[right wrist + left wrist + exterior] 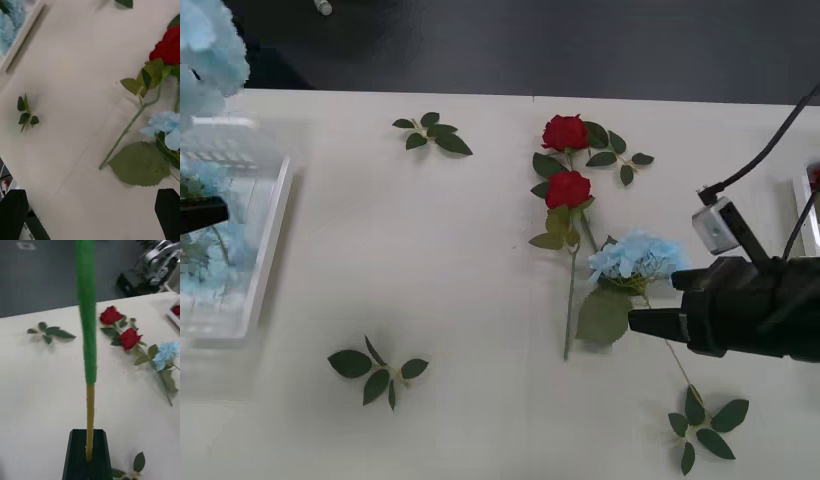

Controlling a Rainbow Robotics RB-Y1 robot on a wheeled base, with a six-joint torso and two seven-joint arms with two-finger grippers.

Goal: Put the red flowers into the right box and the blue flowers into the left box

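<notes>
The left pincer is closed on a blue hydrangea stem above the left box. The right pincer, wide open and empty, is beside the hydrangea on the counter; next, I think, release the stem into the box.

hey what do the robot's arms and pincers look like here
The right arm is bulky matte black, ending in a flat black right pincer. A small silver-grey box sits on it, with thin black cables running off. The left pincer has black, flat-faced fingers.
</notes>
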